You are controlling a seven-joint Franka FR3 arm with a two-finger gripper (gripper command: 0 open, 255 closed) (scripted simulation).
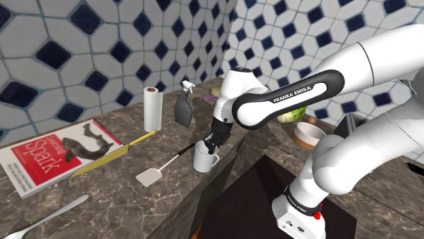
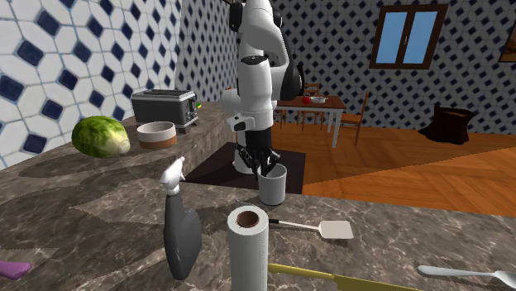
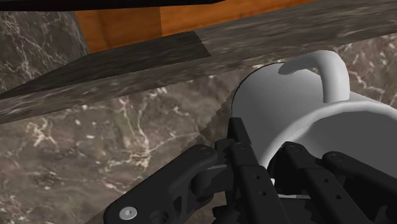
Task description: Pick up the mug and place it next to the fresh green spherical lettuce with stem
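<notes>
Lying around the mug on the dark marble counter are a white spatula, its handle reaching up to the mug's side, a yellow-handled knife and a red-and-white magazine. A paper towel roll and a grey spray bottle are standing upright behind them near the tiled wall, and a spoon is lying well apart at the shoulder view's lower left. The lettuce is sitting well apart from the mug on another stretch of counter, with a bowl just beside it and a toaster further along. The dark stand is lying between the mug and the lettuce.

The mug is looking plain white with a smooth curved handle, standing upright close to the counter's edge and seemingly resting on it.

The arm is bending over from the stand and pointing the gripper steeply down onto the mug's rim. In the wrist view one finger is running down the outside of the wall and the other is sitting inside the cup, so the jaws are clamping the mug's wall between them.
</notes>
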